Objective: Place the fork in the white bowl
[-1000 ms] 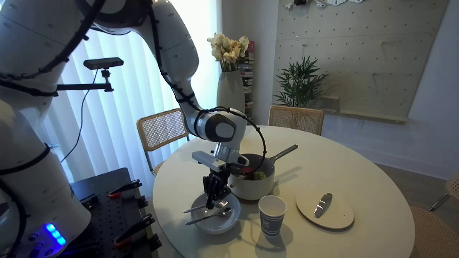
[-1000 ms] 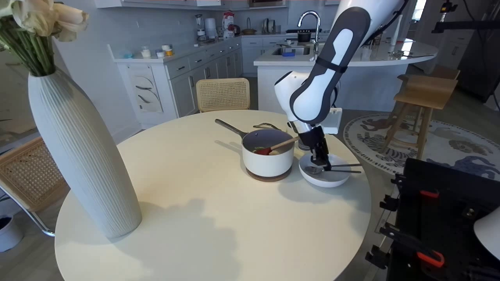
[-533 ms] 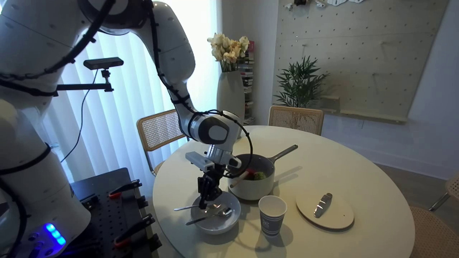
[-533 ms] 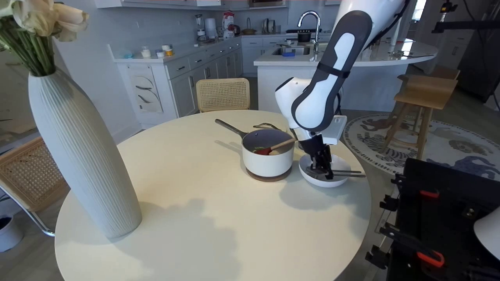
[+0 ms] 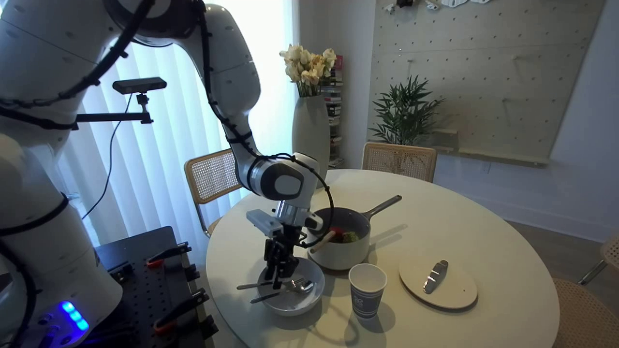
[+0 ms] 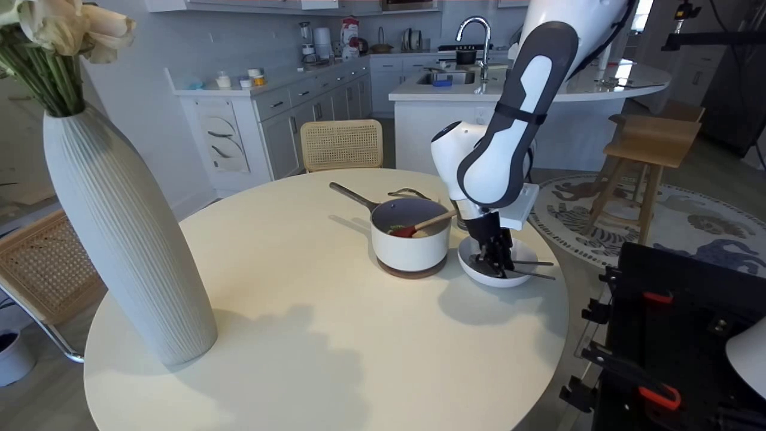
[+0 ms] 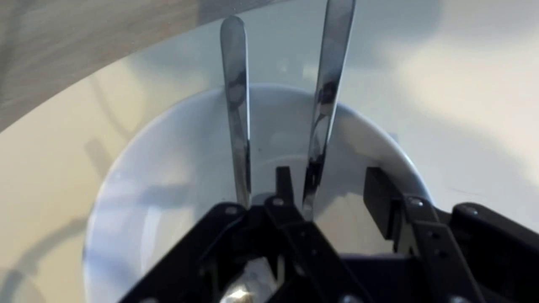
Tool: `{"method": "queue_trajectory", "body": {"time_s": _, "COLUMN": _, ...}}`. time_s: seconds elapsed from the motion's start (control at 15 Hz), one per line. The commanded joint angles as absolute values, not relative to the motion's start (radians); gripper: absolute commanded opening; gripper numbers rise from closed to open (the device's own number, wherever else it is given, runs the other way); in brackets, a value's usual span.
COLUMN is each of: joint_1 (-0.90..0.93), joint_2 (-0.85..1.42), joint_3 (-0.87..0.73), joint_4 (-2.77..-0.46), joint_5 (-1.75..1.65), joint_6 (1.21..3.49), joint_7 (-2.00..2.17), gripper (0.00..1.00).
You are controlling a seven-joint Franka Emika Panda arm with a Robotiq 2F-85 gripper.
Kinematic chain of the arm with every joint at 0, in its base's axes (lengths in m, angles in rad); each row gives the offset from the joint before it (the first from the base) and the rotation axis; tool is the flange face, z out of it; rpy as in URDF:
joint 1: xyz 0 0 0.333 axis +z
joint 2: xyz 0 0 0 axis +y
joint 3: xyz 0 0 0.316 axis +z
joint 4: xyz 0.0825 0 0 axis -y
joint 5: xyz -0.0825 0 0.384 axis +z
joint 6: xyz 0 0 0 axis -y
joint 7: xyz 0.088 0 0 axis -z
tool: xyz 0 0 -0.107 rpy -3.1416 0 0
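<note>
Parted jaws on the gripper point(image 7: 330, 181), clenched on nothing; between the fingers point(image 7: 377, 198), the handle of the fork point(image 7: 325, 101), with a gap showing on either side of it; farther down, hidden behind the gripper in the wrist view, the fork's head; seemingly inside the white bowl point(image 7: 130, 181), to judge from an exterior view, with the handle sloping out over the rim; beside it, handle likewise over the rim, a spoon point(image 7: 239, 113).

Very near the end of the task, by the look of things; done, apparently: fork in the bowl, lying unheld; left, at a guess, with the gripper low at the bowl: only lifting away without catching either handle, and perhaps a check for tipping, given so much handle outside the rim.

Tight at the sides for moving; one finger close to the bowl's inner wall, touching or apart impossible to say; just beside the bowl, the pot point(image 5: 338, 256), with the wooden handle of a spatula point(image 6: 434, 221) poking out over its rim; near on another side, the cup point(image 5: 367, 290); beyond the handle ends, close, the edge of the table point(image 7: 54, 139); well apart, the plate point(image 5: 452, 294); upward, probably, the roomiest way out, best taken straight and slow, with jaws wide until past the handles.
</note>
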State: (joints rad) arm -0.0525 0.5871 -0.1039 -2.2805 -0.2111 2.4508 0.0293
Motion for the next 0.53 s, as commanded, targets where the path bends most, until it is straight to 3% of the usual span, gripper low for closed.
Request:
{"method": "queue_trajectory", "body": {"time_s": 0.0, "joint_1": -0.033, "joint_2": 0.524, "joint_3": -0.118, "joint_4": -2.326, "joint_5": -0.207, "joint_6": 2.48, "joint_7": 0.052, "gripper": 0.79}}
{"method": "queue_trajectory", "body": {"time_s": 0.2, "joint_1": -0.031, "joint_2": 0.472, "joint_3": -0.113, "joint_4": -2.338, "joint_5": -0.208, "joint_6": 2.484, "joint_7": 0.045, "gripper": 0.99}}
{"method": "queue_trajectory", "body": {"time_s": 0.47, "joint_1": -0.017, "joint_2": 0.369, "joint_3": -0.112, "joint_4": -2.374, "joint_5": -0.225, "joint_6": 2.458, "joint_7": 0.034, "gripper": 1.0}}
